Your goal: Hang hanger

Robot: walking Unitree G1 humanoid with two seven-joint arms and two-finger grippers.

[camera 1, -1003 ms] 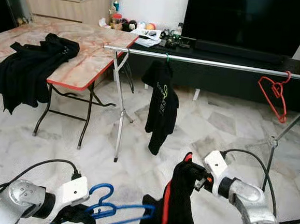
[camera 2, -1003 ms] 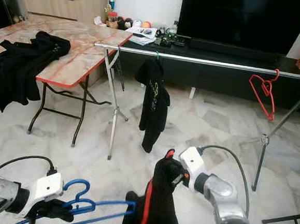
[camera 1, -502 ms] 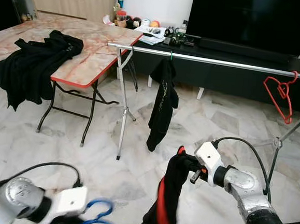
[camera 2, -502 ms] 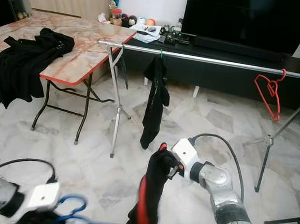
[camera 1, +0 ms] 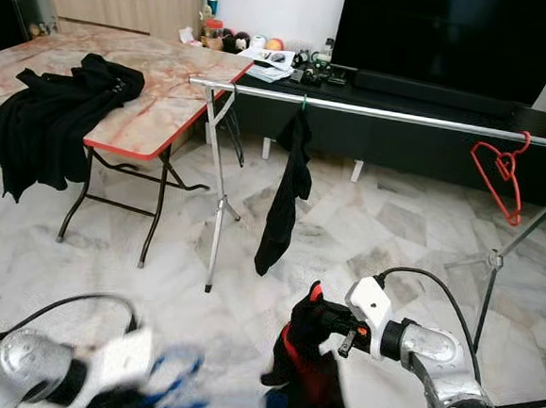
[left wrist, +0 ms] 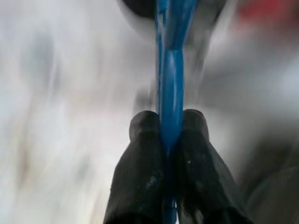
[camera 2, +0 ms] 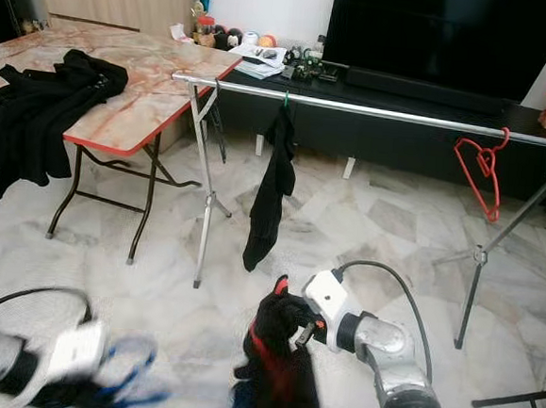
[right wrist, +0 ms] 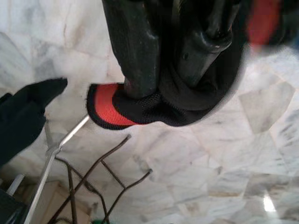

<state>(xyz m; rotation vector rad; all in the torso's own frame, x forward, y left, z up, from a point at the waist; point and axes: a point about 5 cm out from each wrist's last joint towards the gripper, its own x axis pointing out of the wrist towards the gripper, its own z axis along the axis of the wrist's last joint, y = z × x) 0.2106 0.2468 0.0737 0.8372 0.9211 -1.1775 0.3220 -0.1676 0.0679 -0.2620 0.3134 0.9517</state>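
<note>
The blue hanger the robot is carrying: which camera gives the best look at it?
The left wrist view: the blue hanger runs close up and sharp between the left gripper fingers, which are shut on it. In both eye views it is a blurred blue smear low on the left, beside the black and red garment the right gripper holds.

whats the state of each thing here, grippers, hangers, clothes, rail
left gripper: shut on blue hanger, blurred
right gripper: gripping black and red garment
clothes rail: standing
black shirt: hanging on rail
red hanger: hanging empty on rail
black clothes: draped over table
</note>
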